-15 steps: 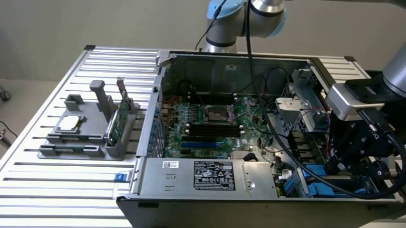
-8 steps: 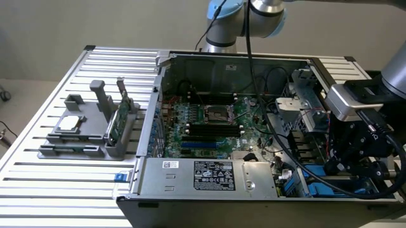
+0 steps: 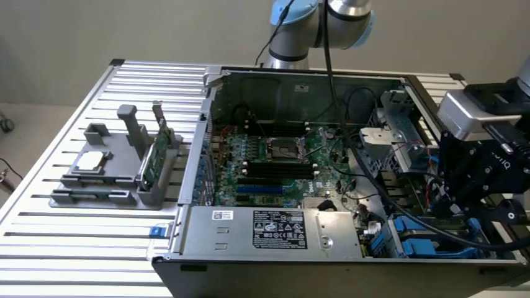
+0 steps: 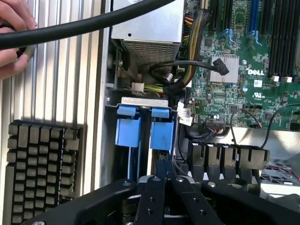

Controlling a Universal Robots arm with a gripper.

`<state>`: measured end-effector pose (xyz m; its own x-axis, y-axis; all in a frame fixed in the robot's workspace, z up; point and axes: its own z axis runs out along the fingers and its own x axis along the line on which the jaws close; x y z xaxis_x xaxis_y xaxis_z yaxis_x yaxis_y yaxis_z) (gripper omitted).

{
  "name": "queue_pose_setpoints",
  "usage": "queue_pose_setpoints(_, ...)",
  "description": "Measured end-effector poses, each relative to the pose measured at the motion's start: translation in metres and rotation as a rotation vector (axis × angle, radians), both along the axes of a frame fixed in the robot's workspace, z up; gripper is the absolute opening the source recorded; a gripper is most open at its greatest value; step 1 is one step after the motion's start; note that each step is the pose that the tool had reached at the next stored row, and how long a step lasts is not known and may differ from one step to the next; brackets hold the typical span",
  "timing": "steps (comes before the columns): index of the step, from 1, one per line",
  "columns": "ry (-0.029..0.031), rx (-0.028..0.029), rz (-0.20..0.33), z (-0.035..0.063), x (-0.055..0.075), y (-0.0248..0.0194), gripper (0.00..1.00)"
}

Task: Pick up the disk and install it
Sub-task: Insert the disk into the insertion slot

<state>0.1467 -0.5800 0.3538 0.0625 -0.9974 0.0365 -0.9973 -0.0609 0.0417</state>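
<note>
In the drive bay (image 4: 143, 101), the disk (image 4: 161, 136) lies straight ahead of the closed, empty jaws, just beyond their tips.

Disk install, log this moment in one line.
claw: shut | nearest: blue disk carrier | where: inside open computer case
</note>
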Motion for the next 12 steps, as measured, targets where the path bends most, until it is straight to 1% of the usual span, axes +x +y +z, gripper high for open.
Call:
queue_pose_setpoints(3, 0.0001, 0.0001, 0.000, 0.0132, 0.000, 0.0000, 0.11)
queue_pose_setpoints(4, 0.0000, 0.0002, 0.000, 0.0159, 0.000, 0.0001, 0.11)
queue_pose_setpoints(12, 0.0000, 0.0003, 0.000, 0.0165, 0.000, 0.0000, 0.11)
